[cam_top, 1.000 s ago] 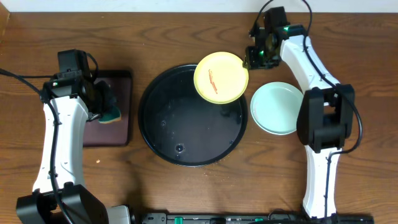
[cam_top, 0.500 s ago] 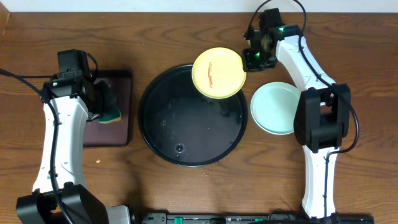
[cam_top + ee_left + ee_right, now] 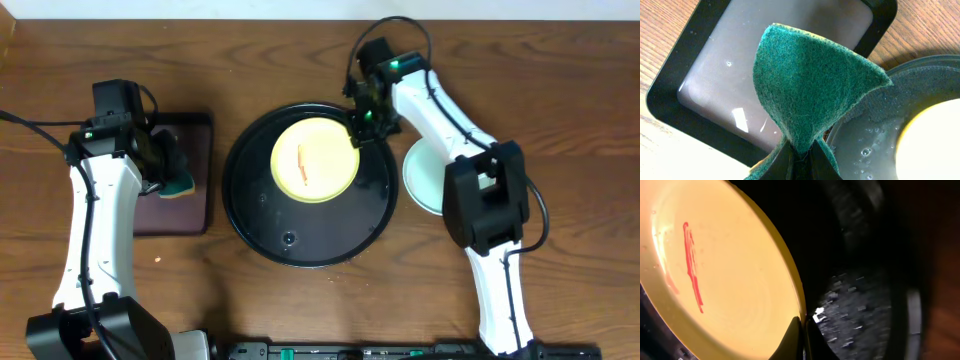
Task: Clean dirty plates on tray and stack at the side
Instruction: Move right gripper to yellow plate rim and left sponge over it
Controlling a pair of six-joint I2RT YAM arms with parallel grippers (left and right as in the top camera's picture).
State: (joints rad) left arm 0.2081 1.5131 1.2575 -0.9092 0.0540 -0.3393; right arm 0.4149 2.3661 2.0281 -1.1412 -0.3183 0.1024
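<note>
A pale yellow plate with a red smear is over the middle of the large round black tray. My right gripper is shut on its right rim; in the right wrist view the fingers pinch the yellow plate above the wet tray. A pale turquoise plate lies on the wood right of the tray, partly hidden by my right arm. My left gripper is shut on a green sponge above the brown rectangular tray.
The dark-brown rectangular tray holds cloudy water at the left of the table. Water drops lie on the black tray's floor. Bare wood-grain tabletop lies to the right.
My right gripper has carried the yellow plate left and down from the tray's upper right rim to over the tray's middle. The left arm has not moved.
</note>
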